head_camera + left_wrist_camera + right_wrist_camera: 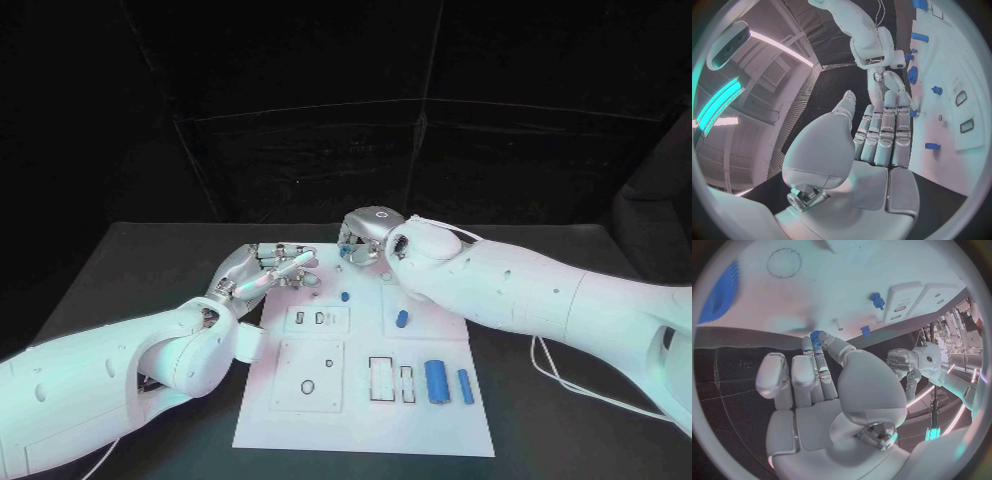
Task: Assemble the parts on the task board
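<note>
Both hands crowding the task board [433,425] far edge

I'm looking down at a matte black surface [159,260], its far edge running straight across. Behind it hangs a black fabric backdrop [346,100] with faint seams, dark right across. From the left wrist I catch long glowing ceiling light strips [720,102] and a pale ribbed ceiling panel [776,75].

White glossy arms, silver segmented hands, thin white cable along right arm [555,372]
</note>
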You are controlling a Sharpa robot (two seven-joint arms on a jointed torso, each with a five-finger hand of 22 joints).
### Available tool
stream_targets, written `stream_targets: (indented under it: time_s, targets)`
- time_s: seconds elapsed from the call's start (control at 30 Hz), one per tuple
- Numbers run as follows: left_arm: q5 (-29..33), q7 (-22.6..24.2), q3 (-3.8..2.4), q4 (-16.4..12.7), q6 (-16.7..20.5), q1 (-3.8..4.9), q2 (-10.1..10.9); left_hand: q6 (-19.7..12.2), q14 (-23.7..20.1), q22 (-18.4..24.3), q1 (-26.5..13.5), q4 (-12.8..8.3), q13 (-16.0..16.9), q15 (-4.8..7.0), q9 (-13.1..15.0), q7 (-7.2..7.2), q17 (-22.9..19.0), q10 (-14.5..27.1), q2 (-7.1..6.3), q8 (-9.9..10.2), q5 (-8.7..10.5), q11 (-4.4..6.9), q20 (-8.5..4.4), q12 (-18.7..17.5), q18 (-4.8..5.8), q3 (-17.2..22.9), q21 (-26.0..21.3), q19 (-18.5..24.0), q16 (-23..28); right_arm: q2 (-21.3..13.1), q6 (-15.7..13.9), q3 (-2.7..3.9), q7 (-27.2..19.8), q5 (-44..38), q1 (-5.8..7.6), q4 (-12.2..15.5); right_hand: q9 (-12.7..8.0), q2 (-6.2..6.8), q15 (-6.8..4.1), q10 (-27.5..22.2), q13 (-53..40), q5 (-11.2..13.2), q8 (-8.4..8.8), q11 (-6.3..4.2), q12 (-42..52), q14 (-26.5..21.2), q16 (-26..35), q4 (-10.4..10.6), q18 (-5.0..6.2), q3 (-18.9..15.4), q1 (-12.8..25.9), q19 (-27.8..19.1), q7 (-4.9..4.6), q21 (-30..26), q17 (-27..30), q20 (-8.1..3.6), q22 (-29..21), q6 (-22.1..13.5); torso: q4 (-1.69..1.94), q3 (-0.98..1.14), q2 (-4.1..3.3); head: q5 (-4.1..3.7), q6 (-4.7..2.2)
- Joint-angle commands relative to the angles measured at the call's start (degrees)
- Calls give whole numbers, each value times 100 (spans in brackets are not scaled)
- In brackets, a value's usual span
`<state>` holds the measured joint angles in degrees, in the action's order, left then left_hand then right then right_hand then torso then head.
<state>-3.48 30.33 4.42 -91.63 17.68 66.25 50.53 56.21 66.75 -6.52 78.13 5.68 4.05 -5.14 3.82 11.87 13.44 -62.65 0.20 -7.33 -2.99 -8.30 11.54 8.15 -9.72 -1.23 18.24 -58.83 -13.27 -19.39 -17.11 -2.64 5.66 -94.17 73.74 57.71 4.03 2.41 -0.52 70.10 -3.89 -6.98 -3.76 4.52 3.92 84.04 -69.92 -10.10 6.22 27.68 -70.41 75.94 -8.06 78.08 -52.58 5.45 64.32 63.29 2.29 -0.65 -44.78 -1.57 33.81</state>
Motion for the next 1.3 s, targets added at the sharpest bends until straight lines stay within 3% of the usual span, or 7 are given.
stream_targets:
  time_s: [0.03,0.23,0.5,0.77,0.9,1.1,1.3]
  targets:
    - [-30,24,-5,-3,-70,12,-7,6,-4,6,-41,-44,-7,-28,-3,27,6,-18,37,39,11,-31,1,-37,-72,-3,-27,-28,31,14,146,0,39,-56,7,-31,-5,79,21,-71,10,38,11,4,-29,45,-5,42,-80,4,15,-23,-37,24,32,31,-23,-13,1,0,-3,4,5]
    - [-30,21,-5,-6,-74,16,-3,7,-5,8,-42,-47,-6,-29,-2,27,8,-19,39,40,11,-31,2,-39,-72,-3,-29,-27,35,29,26,0,36,-57,7,-47,-36,444,157,-957,24,206,24,137,-7,-279,639,199,131,-283,95,-705,-120,-555,1025,137,-1069,-953,-7,0,0,9,2]
    - [-30,24,-5,19,-87,30,30,14,-14,14,-42,-54,-5,-31,-1,23,12,-24,50,44,11,-30,4,-45,-72,-2,-38,-23,51,-292,-289,0,42,-40,14,334,-17,597,113,-957,-3,-291,9,113,255,-161,604,412,102,-806,57,-572,-132,-539,997,127,-995,-1065,-20,7,12,29,1]
    - [-29,25,-4,14,-147,43,78,90,-7,39,-2,-120,5,-12,8,-38,45,-112,97,42,11,13,0,-54,-80,20,-67,-30,105,-1204,-402,0,102,684,83,1188,47,470,-10,37,-214,-588,-139,-50,877,53,116,589,-59,-963,-95,-49,-70,-76,296,30,-162,-639,-86,21,49,33,-12]
    - [-29,18,-4,4,-165,44,98,104,2,42,-2,-127,6,-7,9,-43,53,-130,104,41,11,19,-3,-56,-81,22,-69,-36,111,-1679,-242,-3,224,1338,102,1533,18,638,-149,891,-683,-618,-99,-220,1588,171,-284,608,-129,-1126,-116,168,42,136,-325,-95,205,-664,-119,30,70,30,-25]
    - [-29,11,-3,15,-177,45,101,114,9,45,-2,-132,6,-3,9,-46,59,-142,110,42,11,23,-5,-58,-82,24,-70,-41,115,-2219,203,-7,461,1893,114,1813,1,577,-93,1058,-5684,-677,-72,-134,6206,323,-1267,1089,-300,-1981,-263,575,11,594,-1994,-73,1055,-1012,-151,34,92,12,-30]
    - [-29,7,-3,30,-198,45,81,114,9,45,-2,-133,6,-3,9,-46,59,-142,110,42,11,23,-5,-58,-82,24,-70,-41,115,-2322,477,-8,614,1836,116,1809,3,615,32,1472,-7665,-642,-137,-21,7855,362,-1492,1540,-338,-2367,-512,693,-117,707,-2395,40,1288,-1162,-137,39,82,-7,-37]
